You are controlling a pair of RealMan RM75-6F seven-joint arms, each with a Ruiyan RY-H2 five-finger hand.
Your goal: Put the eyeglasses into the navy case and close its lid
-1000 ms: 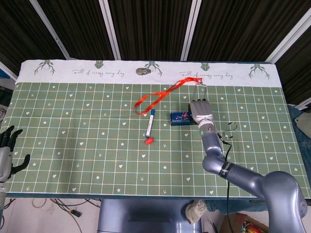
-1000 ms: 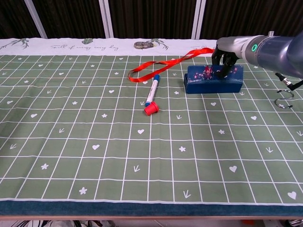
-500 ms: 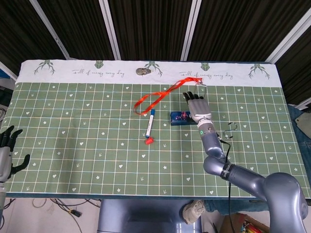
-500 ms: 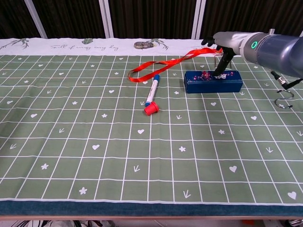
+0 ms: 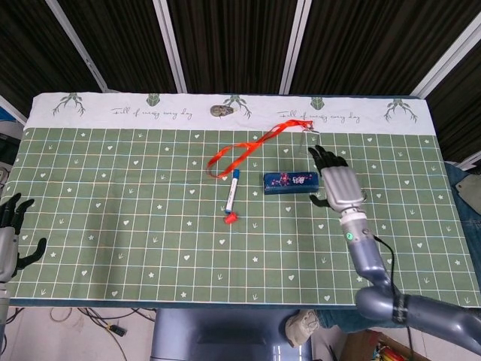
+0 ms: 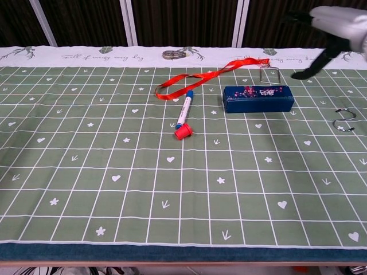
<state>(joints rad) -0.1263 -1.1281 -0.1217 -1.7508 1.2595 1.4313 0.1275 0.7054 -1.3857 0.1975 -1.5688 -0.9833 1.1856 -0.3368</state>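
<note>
The navy case (image 5: 290, 181) (image 6: 258, 98), with a floral print on top, lies right of the table's centre with its lid down. No eyeglasses show in either view. My right hand (image 5: 338, 184) (image 6: 335, 23) hovers to the right of the case, lifted clear of it, fingers spread and holding nothing. My left hand (image 5: 9, 233) hangs at the far left edge, off the cloth, fingers apart and empty. The chest view does not show it.
A red lanyard (image 5: 248, 150) (image 6: 200, 79) runs behind the case, its metal clasp (image 6: 269, 73) just beyond the case. A blue marker with a red cap (image 5: 231, 197) (image 6: 184, 114) lies left of the case. A metal ring (image 6: 343, 120) sits at the right, a small metal object (image 5: 223, 111) at the back.
My right hand has lifted off the case top and moved right and up, away from it. The case is now shut where it was. The left hand has not moved.
</note>
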